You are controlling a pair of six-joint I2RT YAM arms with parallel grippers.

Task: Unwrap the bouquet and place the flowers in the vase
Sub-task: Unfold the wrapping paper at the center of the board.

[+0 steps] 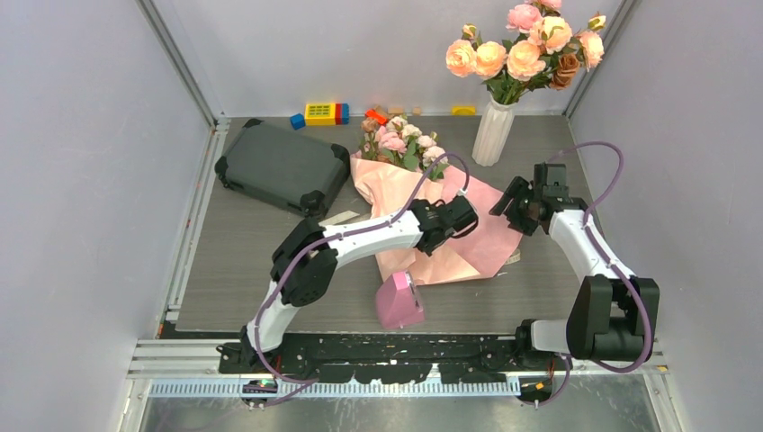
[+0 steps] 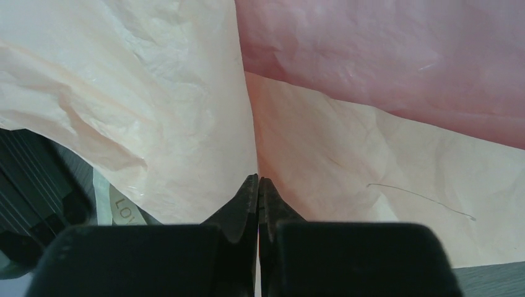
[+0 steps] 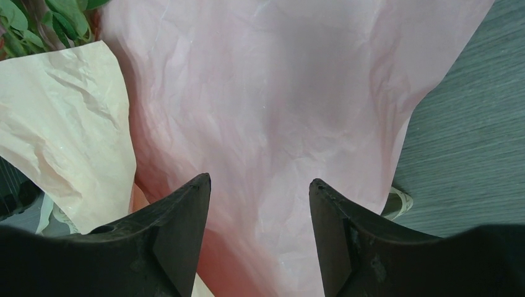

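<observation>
The bouquet [image 1: 423,229] lies mid-table with its pale pink and peach wrapping paper [image 2: 155,105] spread open. The flowers [image 1: 402,140], small pink and cream roses, stick out of its far end; their green leaves [image 3: 37,21] show in the right wrist view. My left gripper [image 1: 473,216] [image 2: 258,178] rests on the paper, its jaws shut on a raised fold of the sheet. My right gripper [image 1: 507,205] [image 3: 260,182] hovers open over the pink sheet [image 3: 266,105] at the bouquet's right edge, nothing between its fingers. The vase [image 1: 494,133], white and ribbed, stands at the back right.
Large peach-orange roses [image 1: 526,49] fill the vase. A black case [image 1: 281,166] lies at the back left, toy blocks [image 1: 320,112] along the back wall. A solid pink wedge [image 1: 399,301] sits near the front edge. Loose beige ribbon [image 2: 121,207] [image 3: 399,201] pokes from under the paper.
</observation>
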